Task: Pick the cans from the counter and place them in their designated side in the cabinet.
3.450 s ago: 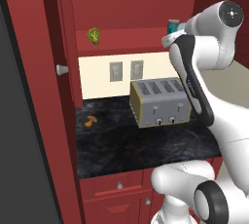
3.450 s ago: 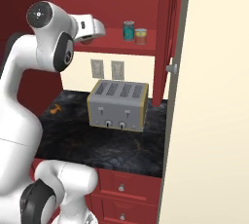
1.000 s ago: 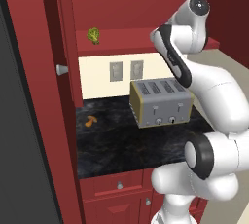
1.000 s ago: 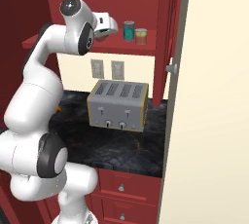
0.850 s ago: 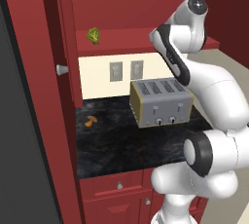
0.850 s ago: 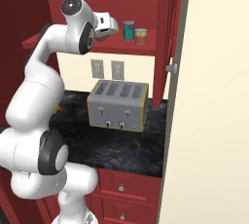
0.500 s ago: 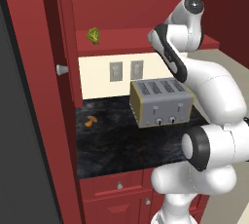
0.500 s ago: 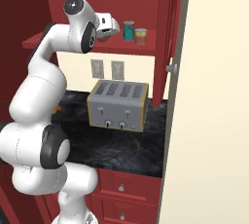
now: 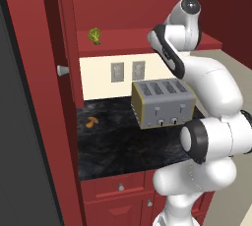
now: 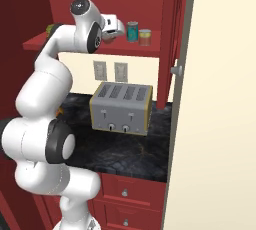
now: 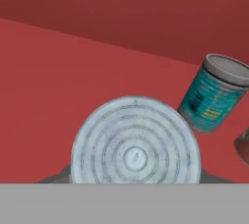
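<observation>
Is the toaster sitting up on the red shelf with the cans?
No, the toaster stands down on the black counter, while the teal can and the red-and-yellow can are up on the shelf.

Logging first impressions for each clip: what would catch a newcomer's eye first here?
The white arm reaching up to the red cabinet shelf, its gripper beside a teal can and a red-and-yellow can standing there. In the hand view, a ringed silvery can top sits right at the gripper. Below, a grey toaster stands on the black counter.
</observation>
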You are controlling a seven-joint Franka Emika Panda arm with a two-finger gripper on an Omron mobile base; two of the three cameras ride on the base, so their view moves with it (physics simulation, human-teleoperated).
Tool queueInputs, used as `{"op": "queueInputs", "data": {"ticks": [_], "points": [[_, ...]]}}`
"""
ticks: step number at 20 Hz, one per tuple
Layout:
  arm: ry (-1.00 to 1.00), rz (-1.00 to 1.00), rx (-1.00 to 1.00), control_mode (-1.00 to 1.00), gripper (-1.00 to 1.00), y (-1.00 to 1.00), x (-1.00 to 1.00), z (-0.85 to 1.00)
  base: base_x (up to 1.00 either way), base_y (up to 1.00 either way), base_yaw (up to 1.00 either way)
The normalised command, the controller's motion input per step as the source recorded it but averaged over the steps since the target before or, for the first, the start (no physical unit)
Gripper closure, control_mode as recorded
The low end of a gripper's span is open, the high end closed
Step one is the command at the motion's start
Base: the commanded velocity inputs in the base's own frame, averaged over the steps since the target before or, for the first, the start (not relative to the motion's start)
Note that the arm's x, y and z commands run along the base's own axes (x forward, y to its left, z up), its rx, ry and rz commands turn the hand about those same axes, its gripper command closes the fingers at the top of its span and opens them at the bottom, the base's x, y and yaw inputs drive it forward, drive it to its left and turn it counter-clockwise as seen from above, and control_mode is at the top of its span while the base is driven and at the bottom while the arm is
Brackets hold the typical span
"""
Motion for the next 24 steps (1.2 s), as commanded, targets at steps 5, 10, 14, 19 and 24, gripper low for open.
{"op": "queueInputs", "data": {"ticks": [5, 10, 14, 19, 24], "points": [[0.02, -0.01, 0.0, -1.0, 1.0, -0.04, 0.28, -0.05, 0.0, 0.0, 0.0], [0.03, 0.0, 0.0, -1.0, 1.0, -0.04, 0.27, -0.02, 0.0, 0.0, 0.0], [0.04, 0.0, 0.0, -1.0, 1.0, -0.04, 0.25, 0.0, 0.0, 0.0, 0.0], [0.04, 0.0, 0.0, -1.0, 1.0, -0.04, 0.23, -0.03, 0.0, 0.0, 0.0], [0.04, 0.0, 0.0, -1.0, 1.0, -0.02, 0.05, -0.12, 0.0, 0.0, 0.0]]}}
